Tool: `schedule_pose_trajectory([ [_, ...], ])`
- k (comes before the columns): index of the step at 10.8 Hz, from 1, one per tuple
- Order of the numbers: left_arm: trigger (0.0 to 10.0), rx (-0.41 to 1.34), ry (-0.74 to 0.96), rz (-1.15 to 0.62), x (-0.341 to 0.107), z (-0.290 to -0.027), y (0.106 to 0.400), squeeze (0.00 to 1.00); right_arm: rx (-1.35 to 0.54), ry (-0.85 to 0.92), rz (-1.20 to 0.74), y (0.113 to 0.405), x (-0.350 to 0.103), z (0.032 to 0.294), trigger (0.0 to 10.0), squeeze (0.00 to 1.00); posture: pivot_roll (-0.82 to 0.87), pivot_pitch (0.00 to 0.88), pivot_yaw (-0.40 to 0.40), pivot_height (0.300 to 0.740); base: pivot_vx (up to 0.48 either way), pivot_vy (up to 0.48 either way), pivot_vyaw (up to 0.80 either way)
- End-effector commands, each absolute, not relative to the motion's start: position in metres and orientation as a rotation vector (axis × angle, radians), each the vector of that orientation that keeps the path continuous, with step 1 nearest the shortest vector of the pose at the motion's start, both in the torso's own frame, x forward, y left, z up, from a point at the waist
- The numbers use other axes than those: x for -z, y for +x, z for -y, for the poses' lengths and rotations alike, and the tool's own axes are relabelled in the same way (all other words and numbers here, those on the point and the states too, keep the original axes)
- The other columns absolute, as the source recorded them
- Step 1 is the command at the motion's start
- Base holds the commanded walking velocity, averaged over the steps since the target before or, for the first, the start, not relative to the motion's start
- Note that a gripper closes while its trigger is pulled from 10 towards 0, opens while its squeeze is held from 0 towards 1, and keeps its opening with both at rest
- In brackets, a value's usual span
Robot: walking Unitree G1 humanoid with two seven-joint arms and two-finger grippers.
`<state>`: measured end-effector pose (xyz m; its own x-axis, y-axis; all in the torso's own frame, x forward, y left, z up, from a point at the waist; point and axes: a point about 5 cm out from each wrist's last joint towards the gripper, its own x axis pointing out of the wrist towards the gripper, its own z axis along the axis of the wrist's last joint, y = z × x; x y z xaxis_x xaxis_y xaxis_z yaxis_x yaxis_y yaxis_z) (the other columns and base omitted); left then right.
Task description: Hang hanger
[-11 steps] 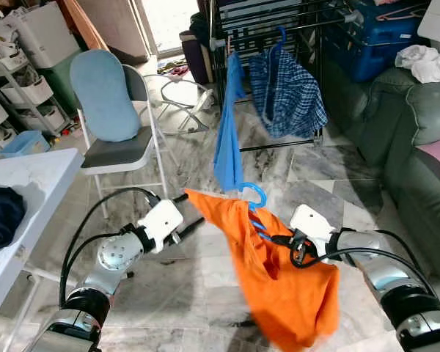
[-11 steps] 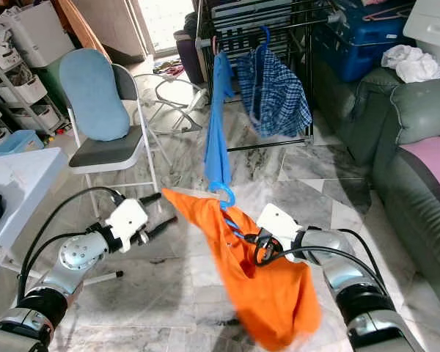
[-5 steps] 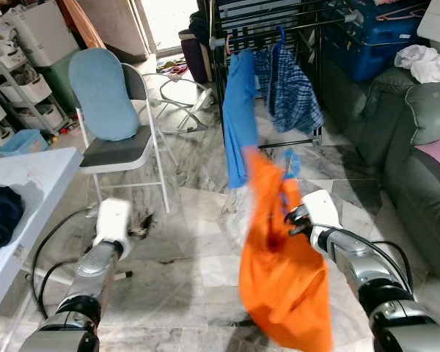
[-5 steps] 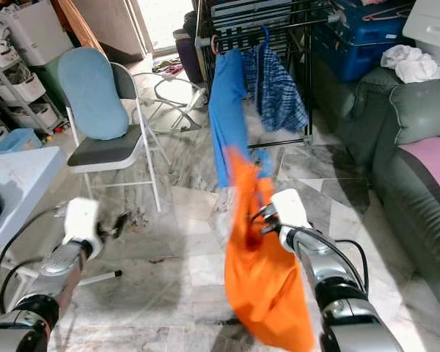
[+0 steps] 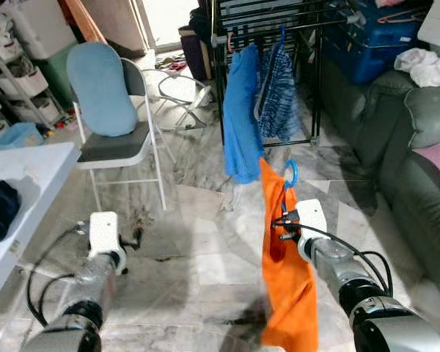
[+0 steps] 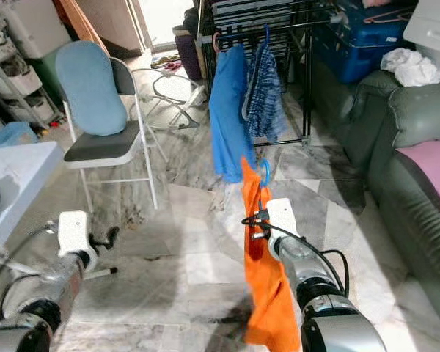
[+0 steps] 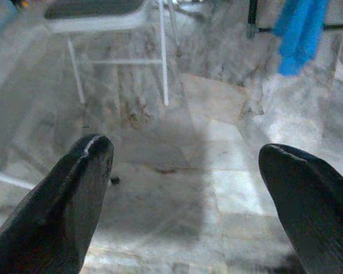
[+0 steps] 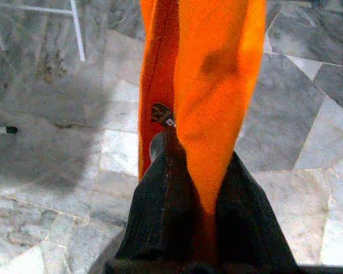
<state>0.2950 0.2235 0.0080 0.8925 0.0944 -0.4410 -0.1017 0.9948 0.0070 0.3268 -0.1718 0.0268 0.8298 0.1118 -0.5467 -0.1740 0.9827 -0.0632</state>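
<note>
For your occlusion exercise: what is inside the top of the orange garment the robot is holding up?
A blue hanger's hook pokes out of the orange garment, held by the right gripper. The hanger's arms are covered by cloth.

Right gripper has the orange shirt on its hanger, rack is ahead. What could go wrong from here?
The right gripper pinches the hanger through the orange shirt, so it may slip or twist. The blue hook sits well below the rack bar, so the lift could fall short. The blue shirt and plaid shirt crowd the bar and may snag.
</note>
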Motion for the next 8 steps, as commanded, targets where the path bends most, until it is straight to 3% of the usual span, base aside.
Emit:
schedule_pose_trajectory([
  [1, 10.0, -0.127, -0.015, -0.503, 0.0, -0.229, 0.286, 1.0, -0.144, -0.123, -0.548, 0.329, -0.03, 0.169, 0.0, 0.0, -0.14, 0.0, 0.095, 0.74, 0.0, 0.0, 0.0],
  [5, 10.0, -0.179, -0.031, -0.711, 0.048, -0.233, 0.227, 1.0, -0.032, -0.1, -0.725, 0.28, 0.021, 0.188, 0.0, 0.0, -0.13, 0.0, 0.076, 0.74, 0.0, 0.0, 0.0],
  [8, 10.0, -0.141, 0.013, -0.861, 0.07, -0.224, 0.196, 1.0, -0.048, -0.16, -0.842, 0.245, 0.048, 0.192, 0.0, 0.0, -0.14, 0.0, 0.097, 0.74, 0.0, 0.0, 0.0],
])
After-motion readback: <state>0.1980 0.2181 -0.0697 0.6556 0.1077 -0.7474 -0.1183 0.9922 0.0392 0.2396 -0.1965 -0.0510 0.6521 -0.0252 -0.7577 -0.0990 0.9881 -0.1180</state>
